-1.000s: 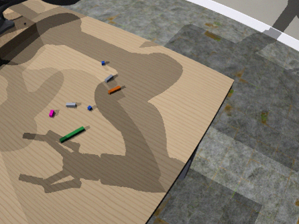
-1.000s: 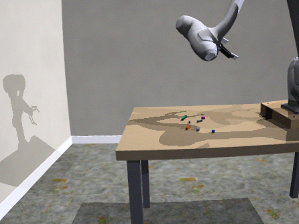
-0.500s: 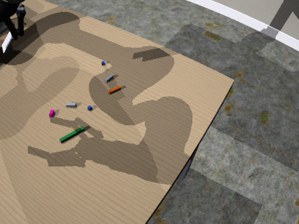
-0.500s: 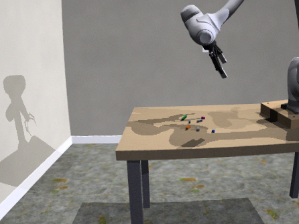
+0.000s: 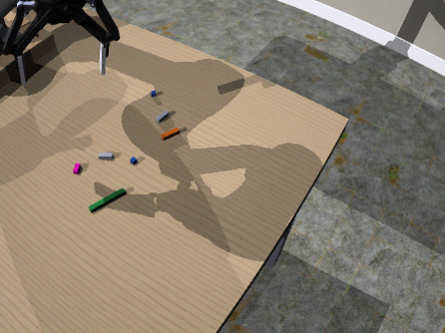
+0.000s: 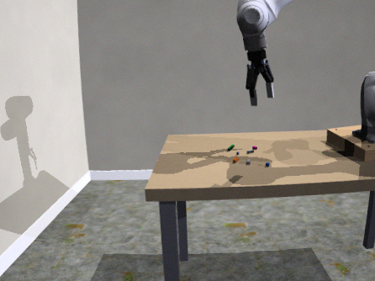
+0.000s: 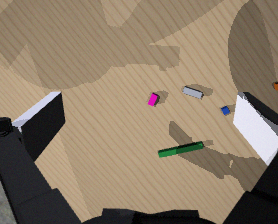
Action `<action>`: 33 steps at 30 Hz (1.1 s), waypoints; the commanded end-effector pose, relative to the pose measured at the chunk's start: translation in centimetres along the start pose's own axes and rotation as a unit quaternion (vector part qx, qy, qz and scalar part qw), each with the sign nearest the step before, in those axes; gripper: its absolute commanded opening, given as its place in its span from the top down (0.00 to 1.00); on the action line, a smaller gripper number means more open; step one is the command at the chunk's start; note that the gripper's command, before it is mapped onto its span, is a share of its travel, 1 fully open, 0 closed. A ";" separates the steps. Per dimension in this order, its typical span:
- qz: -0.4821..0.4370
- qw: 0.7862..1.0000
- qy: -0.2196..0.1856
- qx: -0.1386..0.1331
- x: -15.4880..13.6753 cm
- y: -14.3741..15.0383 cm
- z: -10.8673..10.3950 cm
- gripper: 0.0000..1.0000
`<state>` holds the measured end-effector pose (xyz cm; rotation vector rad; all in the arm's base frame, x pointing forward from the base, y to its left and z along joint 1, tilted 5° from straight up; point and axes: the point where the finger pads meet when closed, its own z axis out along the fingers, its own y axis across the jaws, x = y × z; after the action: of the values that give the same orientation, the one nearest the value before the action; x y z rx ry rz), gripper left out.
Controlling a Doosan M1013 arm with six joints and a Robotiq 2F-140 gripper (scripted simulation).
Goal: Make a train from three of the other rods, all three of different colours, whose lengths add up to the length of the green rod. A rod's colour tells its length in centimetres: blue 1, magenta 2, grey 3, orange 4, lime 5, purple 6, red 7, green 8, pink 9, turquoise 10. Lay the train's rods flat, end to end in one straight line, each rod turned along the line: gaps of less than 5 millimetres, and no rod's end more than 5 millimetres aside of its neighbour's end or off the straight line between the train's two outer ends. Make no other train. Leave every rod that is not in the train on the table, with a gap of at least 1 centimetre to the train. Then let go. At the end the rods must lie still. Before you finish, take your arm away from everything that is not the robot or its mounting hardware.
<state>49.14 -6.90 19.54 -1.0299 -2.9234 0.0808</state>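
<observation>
The green rod (image 5: 107, 199) (image 6: 230, 147) (image 7: 181, 149) lies flat on the table. A magenta rod (image 5: 77, 168) (image 6: 255, 147) (image 7: 153, 99), a grey rod (image 5: 105, 156) (image 6: 250, 151) (image 7: 193, 92) and a blue rod (image 5: 133, 161) (image 6: 237, 153) (image 7: 225, 110) lie apart near it. Farther off lie an orange rod (image 5: 170, 134) (image 6: 235, 160) (image 7: 276, 86), a second grey rod (image 5: 163, 117) (image 6: 248, 161) and a second blue rod (image 5: 153, 94) (image 6: 267, 164). No rods touch. My gripper (image 5: 63, 76) (image 6: 262, 98) (image 7: 148, 107) is wide open and empty, high above the table.
The wooden table (image 5: 50, 265) (image 6: 189, 182) carries all the rods. The arm's base stands on a wooden block (image 6: 351, 145) at the table's right in the exterior view. Shadows of the arm fall across the table and some rods.
</observation>
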 end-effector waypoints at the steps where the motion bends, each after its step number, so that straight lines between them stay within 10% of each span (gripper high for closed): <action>1: 0.043 0.997 -0.024 -0.064 -0.5 4.3 -0.5 0.00; 33: 0.049 0.996 -0.026 -0.072 -0.6 4.8 -0.7 0.00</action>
<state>52.63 -3.46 19.89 -1.2100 -2.9610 -0.1024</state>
